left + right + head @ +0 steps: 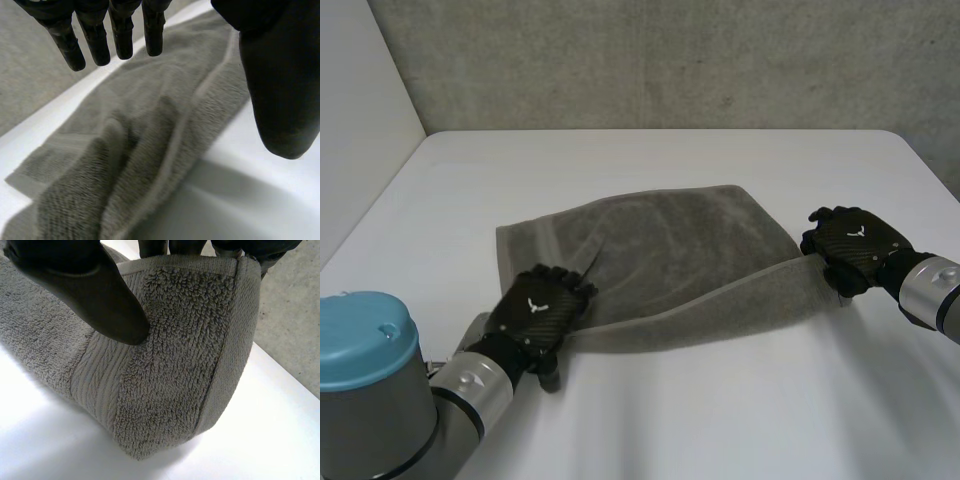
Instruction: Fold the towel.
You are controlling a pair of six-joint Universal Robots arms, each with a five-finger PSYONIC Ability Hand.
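- We see a grey towel point(660, 250) spread on the white worktop point(670, 160), its near edge lifted
- Our right hand point(855, 245) pinches the towel's near right corner between thumb and fingers
- Our left hand point(535, 315) sits over the towel's near left corner, fingers straight, thumb apart

Robot lab / test cell, by looks. Plain white counter point(660, 165); bare concrete wall point(670, 60) at 12 o'clock, white panel point(360, 120) at 10. Grey-jointed arm point(470, 395) w/ light-blue cap point(365, 335) at 7-8, 2nd arm point(935, 295) at 3. Black mech. left hand point(535, 320), right hand point(855, 245); one grey towel point(660, 250) on counter.
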